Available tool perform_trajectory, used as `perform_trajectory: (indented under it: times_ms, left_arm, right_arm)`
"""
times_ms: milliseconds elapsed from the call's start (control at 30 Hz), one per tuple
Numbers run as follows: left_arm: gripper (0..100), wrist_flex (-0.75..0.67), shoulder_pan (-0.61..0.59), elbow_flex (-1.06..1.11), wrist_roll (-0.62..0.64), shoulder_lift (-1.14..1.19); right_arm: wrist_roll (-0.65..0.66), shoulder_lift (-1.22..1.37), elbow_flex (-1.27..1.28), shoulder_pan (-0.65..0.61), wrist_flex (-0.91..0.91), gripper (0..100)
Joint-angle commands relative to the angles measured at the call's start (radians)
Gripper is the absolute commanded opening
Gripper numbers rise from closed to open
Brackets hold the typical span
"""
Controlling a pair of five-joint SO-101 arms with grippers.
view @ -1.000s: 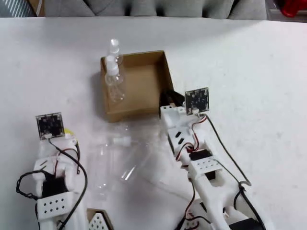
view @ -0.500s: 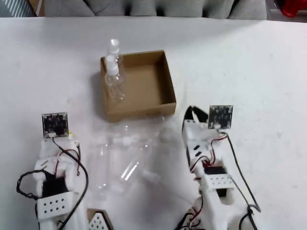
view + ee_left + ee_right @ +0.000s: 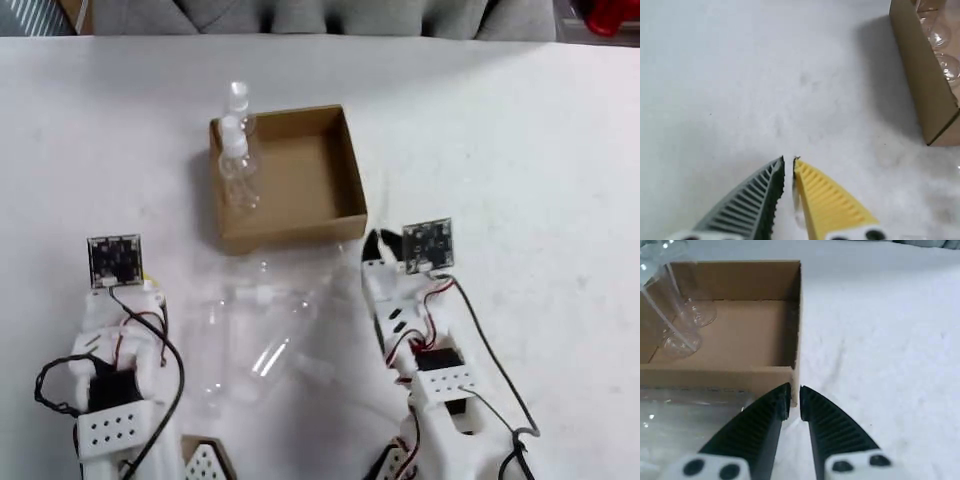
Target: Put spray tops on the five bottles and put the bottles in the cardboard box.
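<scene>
High view: 1 cardboard box (image 3: pixel 290 232). 2 capped bottles (image 3: pixel 240 175) lean at its wall on left arm's side, one top poking past far rim. Loose clear bottles (image 3: pixel 255 325) lie on table (image 3: pixel 520 130) between arms, just in front of box; transparent, count unclear.

Left wrist view: left gripper (image 3: pixel 789 162) over bare table, grey and yellow fingers nearly together, nothing between. Box corner cut off at edge.

Right wrist view: right gripper (image 3: pixel 794 396) at box's near corner, black fingers nearly together, empty. 2 bottles inside box, tops cropped.
</scene>
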Motion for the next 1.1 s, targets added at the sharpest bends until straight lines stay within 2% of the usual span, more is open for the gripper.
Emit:
perform_trajectory:
  times_ms: [0, 167, 733, 967, 1067]
  left_arm:
    - [4, -0.002, 0.015, -0.005, -0.012, -0.025]
    - [4, -0.002, 0.016, -0.005, -0.041, -0.025]
    - [3, 0.017, 0.016, -0.005, -0.044, -0.027]
    - [3, 0.02, 0.054, -0.005, -0.052, -0.024]
    - [3, 0.021, 0.054, -0.005, -0.051, -0.024]
  right_arm:
    - [0.017, 0.002, -0.003, -0.005, 0.002, 1.5]
    - [0.011, 0.001, -0.006, 0.042, -0.002, 1.5]
    - [0.011, 0.004, -0.003, 0.041, 0.002, 1.5]
    - [0.02, 0.001, -0.012, 0.163, -0.007, 1.5]
    - [0.02, 0.018, -0.017, 0.159, -0.005, 1.5]
